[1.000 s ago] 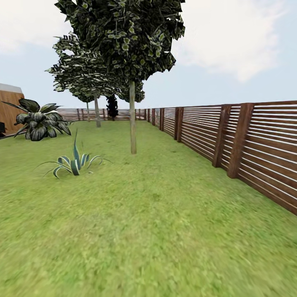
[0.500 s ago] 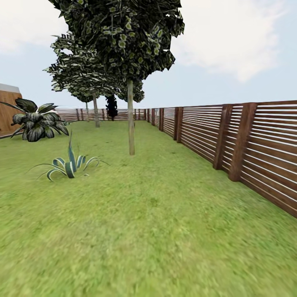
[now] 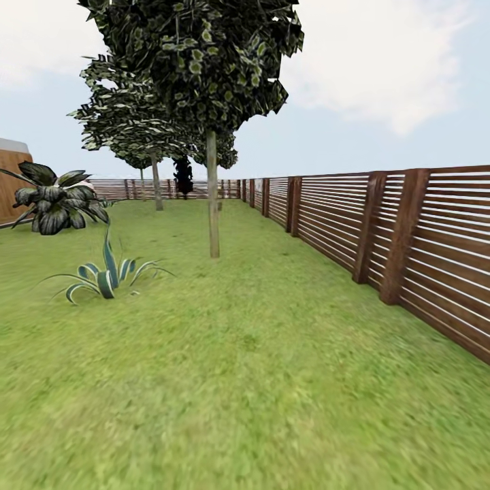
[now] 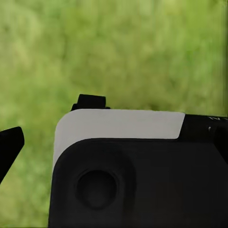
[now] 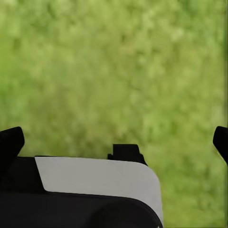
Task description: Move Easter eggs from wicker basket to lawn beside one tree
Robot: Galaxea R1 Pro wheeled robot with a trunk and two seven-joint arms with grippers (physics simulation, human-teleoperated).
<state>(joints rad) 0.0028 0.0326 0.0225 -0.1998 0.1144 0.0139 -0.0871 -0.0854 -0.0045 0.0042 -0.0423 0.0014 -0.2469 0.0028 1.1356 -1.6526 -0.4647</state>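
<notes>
Ahead, lawn (image 3: pixel 258 381), slim tree (image 3: pixel 213 197); fence (image 3: pixel 408 238) cut off right.

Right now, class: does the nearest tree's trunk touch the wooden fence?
Apart. The head view shows open lawn between the trunk and the fence.

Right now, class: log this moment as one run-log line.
phase: driving | ahead: tree, lawn | right: fence | right gripper: open

Tree (image 3: pixel 213 197) crown cut off at top edge. Fence (image 3: pixel 408 238) cut at right. Lawn (image 4: pixel 142 52) under left gripper (image 4: pixel 52 137) blurred; one fingertip (image 4: pixel 9 145) clipped by edge, jaw gap not readable.
</notes>
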